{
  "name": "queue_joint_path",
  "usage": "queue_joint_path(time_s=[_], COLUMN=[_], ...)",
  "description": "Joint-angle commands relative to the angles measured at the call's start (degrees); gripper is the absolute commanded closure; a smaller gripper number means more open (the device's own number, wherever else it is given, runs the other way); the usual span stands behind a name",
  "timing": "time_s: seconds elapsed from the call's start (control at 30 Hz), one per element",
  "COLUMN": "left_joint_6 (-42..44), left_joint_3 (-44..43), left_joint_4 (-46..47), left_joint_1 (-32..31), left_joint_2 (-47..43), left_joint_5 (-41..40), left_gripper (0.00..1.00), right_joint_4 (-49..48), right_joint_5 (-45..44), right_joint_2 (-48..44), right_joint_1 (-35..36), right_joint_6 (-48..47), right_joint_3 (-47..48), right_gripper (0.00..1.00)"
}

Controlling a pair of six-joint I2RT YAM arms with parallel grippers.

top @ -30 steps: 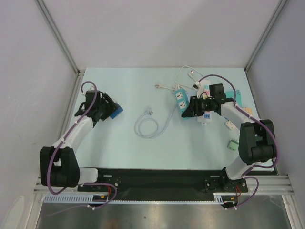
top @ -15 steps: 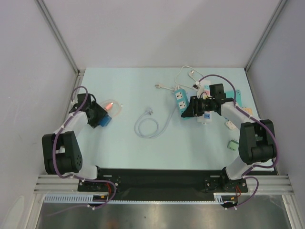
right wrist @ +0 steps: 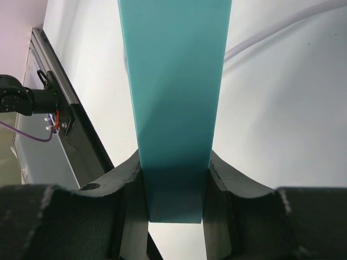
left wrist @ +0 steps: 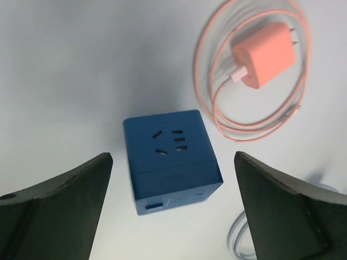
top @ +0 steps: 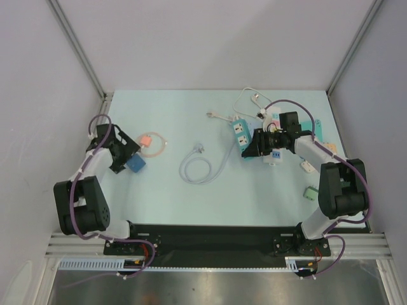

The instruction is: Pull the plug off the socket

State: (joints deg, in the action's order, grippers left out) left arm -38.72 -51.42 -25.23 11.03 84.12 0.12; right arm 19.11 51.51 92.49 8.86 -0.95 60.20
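The left fingers (left wrist: 54, 206) stand wide apart and hold nothing. The blue cube socket (left wrist: 171, 157) lies on the bench (top: 191, 203) in the gap between them, touching neither, its socket face up and bare. That is the change. A second ago these fingers carried the cube further in over the bench. Half a second ago they had it lower and nearer the left wall, with the pink plug (left wrist: 263, 54) already lying by itself. Now the cube has been let go and the arm has drawn back a little toward 9 o'clock.

In the top view the plug lies near the cube at about 1 o'clock, clear of it, inside the loops of its own pink lead (left wrist: 207, 92). No prong sits in the cube, so for this pair I judge the pull finished and the pieces set down apart.

The right fingers (right wrist: 65, 216) are clamped on the end of the teal power strip (right wrist: 176, 108), which runs from them toward 11 o'clock in the top view. That arm and strip look unchanged across the second. Whether anything is plugged into the strip is too small to tell. If something is, that would be what remains of the job.
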Motion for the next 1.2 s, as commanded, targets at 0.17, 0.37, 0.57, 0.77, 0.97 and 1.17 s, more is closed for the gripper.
queue_joint_path(time_s=[0.17, 0.37, 0.57, 0.77, 0.97, 1.17], left_joint_6=[7.07, 13.93, 17.18, 17.89, 18.07, 17.98], left_joint_3=[5.69, 10.11, 11.25, 11.69, 12.04, 12.13], left_joint_4=[9.03, 14.6, 13.98, 14.16, 14.42, 14.69], left_joint_1=[0.57, 0.4, -2.32, -3.2, -3.2, -3.2], left_joint_2=[-16.76, -24.43, -28.39, -30.41, -31.65, -31.47], left_joint_5=[12.75, 26.85, 27.39, 28.35, 28.18, 28.8], left_gripper=[0.01, 0.0, 0.01, 0.0, 0.01, 0.0], right_joint_4=[3.63, 11.54, 27.45, 37.04, 36.17, 35.29], right_joint_5=[3.6, 2.11, -5.79, -12.48, -19.5, -24.87], right_joint_2=[3.74, 15.32, 33.17, 51.64, 55.08, 54.56], right_joint_1=[1.59, 5.9, 10.46, 11.35, 12.85, 12.76], right_joint_6=[-6.25, -8.01, -10.48, -8.81, -9.77, -10.74], right_joint_3=[6.49, 19.38, 44.87, 73.19, 76.46, 77.08], right_gripper=[1.0, 1.0, 1.0, 0.97, 0.86, 0.43])
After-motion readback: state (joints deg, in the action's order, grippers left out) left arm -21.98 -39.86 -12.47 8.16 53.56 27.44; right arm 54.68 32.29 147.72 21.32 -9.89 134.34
